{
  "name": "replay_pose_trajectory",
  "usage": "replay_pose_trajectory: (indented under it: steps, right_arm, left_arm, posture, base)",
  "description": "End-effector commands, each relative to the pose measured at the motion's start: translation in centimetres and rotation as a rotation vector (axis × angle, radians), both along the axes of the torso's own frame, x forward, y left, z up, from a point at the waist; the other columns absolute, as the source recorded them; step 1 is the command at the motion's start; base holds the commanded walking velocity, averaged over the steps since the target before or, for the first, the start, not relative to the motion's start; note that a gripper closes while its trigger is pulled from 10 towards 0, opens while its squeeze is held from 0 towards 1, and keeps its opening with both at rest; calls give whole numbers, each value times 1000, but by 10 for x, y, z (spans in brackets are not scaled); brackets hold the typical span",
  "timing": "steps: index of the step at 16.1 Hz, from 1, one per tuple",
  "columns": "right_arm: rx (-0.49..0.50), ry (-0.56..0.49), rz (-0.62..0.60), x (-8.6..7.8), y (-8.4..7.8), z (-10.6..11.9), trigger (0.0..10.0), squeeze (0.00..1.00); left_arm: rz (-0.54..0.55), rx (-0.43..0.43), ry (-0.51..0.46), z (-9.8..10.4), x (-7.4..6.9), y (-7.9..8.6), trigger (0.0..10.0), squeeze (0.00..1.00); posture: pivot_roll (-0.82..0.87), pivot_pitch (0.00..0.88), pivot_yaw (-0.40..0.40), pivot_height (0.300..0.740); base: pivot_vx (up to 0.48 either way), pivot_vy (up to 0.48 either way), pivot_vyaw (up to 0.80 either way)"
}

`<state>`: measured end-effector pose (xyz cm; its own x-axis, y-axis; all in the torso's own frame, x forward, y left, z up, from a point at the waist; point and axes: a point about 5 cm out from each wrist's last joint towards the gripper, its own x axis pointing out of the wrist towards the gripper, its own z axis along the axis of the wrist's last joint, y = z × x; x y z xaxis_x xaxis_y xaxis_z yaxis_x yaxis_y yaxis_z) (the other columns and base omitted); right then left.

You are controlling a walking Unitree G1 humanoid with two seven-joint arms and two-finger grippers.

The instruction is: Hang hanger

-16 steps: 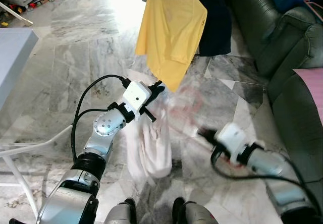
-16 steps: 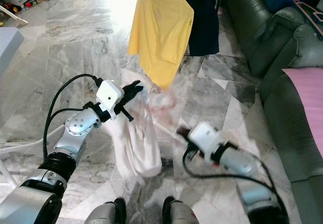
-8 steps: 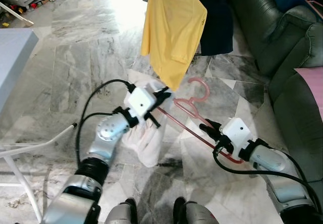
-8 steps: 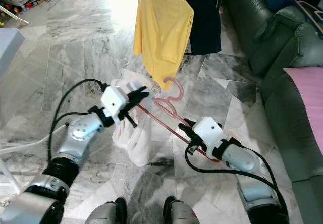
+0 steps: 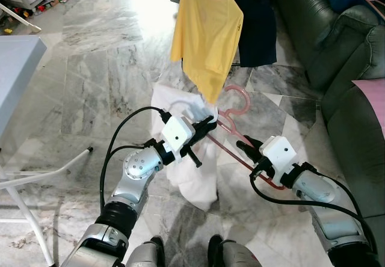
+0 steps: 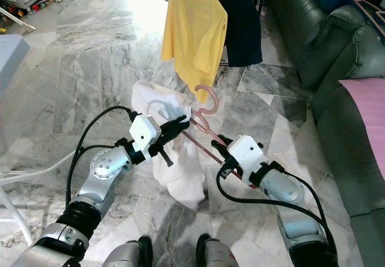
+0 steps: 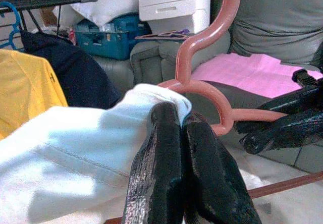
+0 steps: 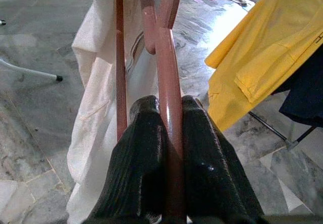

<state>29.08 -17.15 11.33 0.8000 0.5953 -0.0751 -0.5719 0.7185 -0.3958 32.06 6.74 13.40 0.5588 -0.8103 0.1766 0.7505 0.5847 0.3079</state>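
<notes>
While left end effector (image 5: 207, 124) pinches shirt (image 5: 195, 177), right end effector (image 5: 245, 147) clamps hanger (image 5: 231, 128).

We count one held pink hanger (image 5: 231, 122), one white garment (image 5: 195, 171), one yellow shirt (image 5: 207, 32), one dark garment (image 5: 258, 20), two grippers.

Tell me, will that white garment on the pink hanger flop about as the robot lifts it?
Probably yes. The white garment sags in loose folds below the pink hanger, so it looks soft and light. The left gripper pinches the cloth and the right gripper clamps the hanger's bar, which looks stiff. The cloth could slip along that smooth bar.
</notes>
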Motion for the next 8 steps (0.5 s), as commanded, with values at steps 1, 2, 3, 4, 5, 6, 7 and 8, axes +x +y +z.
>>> replay_pose_trajectory:
  steps: [1, 2, 3, 4, 5, 6, 7, 8]
  right_arm:
    - [24, -70, -22, 4, 1, 11, 10000, 0]
    - [28, -85, -35, 5, 1, 13, 10000, 0]
    - [38, -91, -40, 5, 1, 14, 10000, 0]
    - [44, -98, -40, 6, 3, 15, 10000, 0]
    - [52, -113, -41, 6, 4, 18, 10000, 0]
    - [56, -118, -39, 5, 6, 19, 10000, 0]
    - [56, -120, -37, 5, 7, 19, 10000, 0]
    - [59, -123, -38, 4, 7, 18, 10000, 0]
  left_arm:
    - [-1, 5, 13, -2, -2, -3, 10000, 0]
    - [7, 6, 20, -3, -2, -3, 10000, 0]
    - [10, 4, 24, -4, -2, -4, 10000, 0]
    - [13, 1, 33, -5, -2, -4, 10000, 110]
    - [19, -5, 48, -7, -1, -4, 10000, 612]
    - [28, -5, 50, -7, 0, -4, 10000, 1000]
    - [30, -2, 50, -8, 0, -4, 10000, 1000]
    - [31, 0, 50, -8, 0, -4, 10000, 1000]
  posture:
    - [-211, 207, 24, 740]
    - [-211, 207, 25, 740]
    - [-211, 207, 25, 740]
    - [-213, 207, 28, 740]
    - [-213, 207, 26, 740]
    - [-215, 207, 28, 740]
    - [-215, 207, 29, 740]
    - [-215, 207, 29, 740]
  base:
    - [0, 0, 0]
    - [0, 0, 0]
    - [0, 0, 0]
    - [0, 0, 0]
    - [0, 0, 0]
    - [0, 0, 0]
    - [0, 0, 0]
    - [0, 0, 0]
